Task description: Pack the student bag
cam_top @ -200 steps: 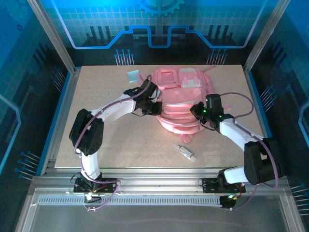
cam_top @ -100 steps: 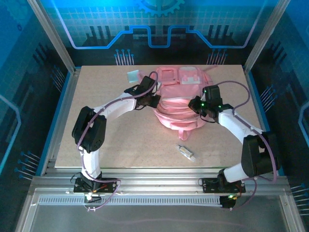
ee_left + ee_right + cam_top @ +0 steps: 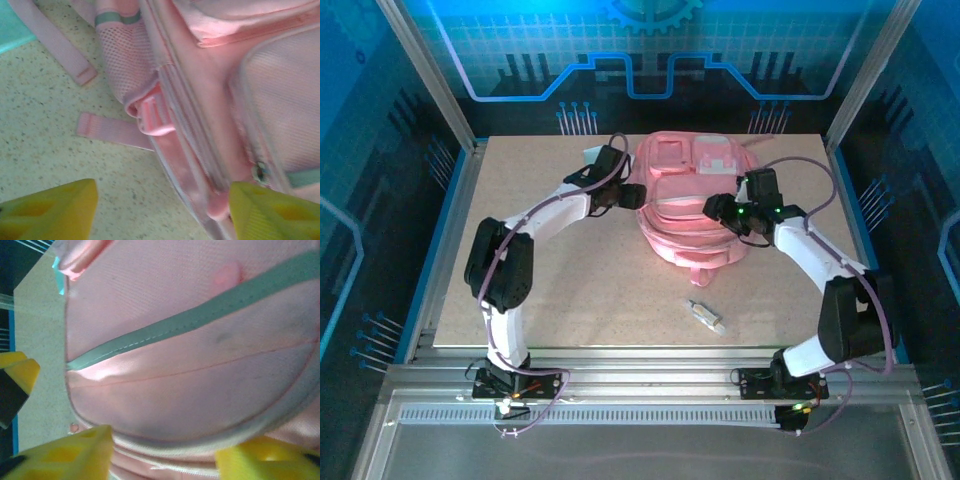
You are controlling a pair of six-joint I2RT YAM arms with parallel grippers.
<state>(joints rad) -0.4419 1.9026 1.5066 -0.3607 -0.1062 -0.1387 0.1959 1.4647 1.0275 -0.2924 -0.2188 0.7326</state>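
- While a small pale stick-like item (image 3: 705, 315) lies loose on the tabletop (image 3: 550, 290) toward its near edge, right of centre, packing looks unfinished; it probably belongs inside.
- At the left flank of the student bag (image 3: 685, 235), the left gripper (image 3: 632, 196) has its jaws spread wide and grips nothing; a strap buckle (image 3: 152, 117) lies just ahead.
- Over the bag's front pocket, the right gripper (image 3: 712, 208) is wide too, the fabric unpinched.
- The bag lies flat at the tabletop's far centre; no pocket looks open, so unzipping seems next.
- A pale card (image 3: 590, 153) rests near the far edge, left of the bag.
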